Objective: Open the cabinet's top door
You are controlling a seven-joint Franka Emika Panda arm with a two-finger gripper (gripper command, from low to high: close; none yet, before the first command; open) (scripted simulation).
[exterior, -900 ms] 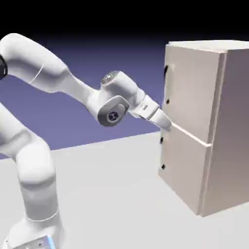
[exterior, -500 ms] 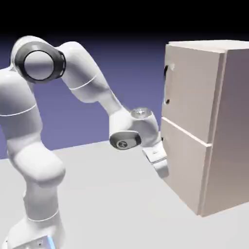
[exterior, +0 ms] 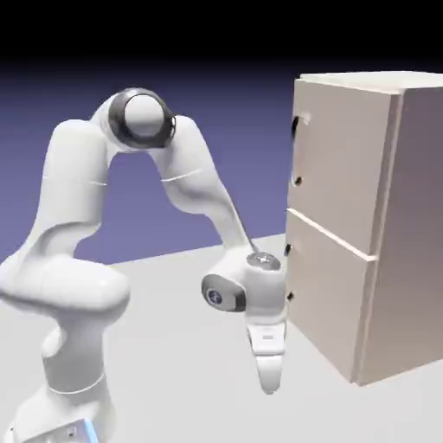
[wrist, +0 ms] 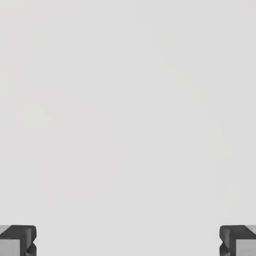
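exterior view first: the cabinet (exterior: 333,225) fills the right side of the frame, and its top door (exterior: 344,164) is the taller panel in the upper right, closed as far as i can judge. the top door's handle (exterior: 295,151) runs upright near that panel's left edge, right of the frame's middle and above it. my gripper (exterior: 270,388) is down in the lower middle of the frame, pointing at the pale floor (exterior: 190,372), well below that handle.

so the step in hand, as i read it, is getting to the handle. i'd back the arm (exterior: 195,177) off toward the left of the frame first, since the hand looks close to the lower door (exterior: 327,294) from this angle and might scrape it or snag a handle if i go straight up. then i'd lift to the handle's height, swing the wrist so the fingers aim at the door instead of the floor, and line them up to pass on either side of the bar – slow on the last stretch, because a fingertip jammed on the panel would spoil the approach. once the bar is gripped, i'd pull in an arc that follows the hinge, not a straight tug.

as for the fingers (wrist: 22,235), they stand wide apart, one in each bottom corner of the hand view, with nothing between them but plain pale surface – holding nothing, touching nothing that i can see.
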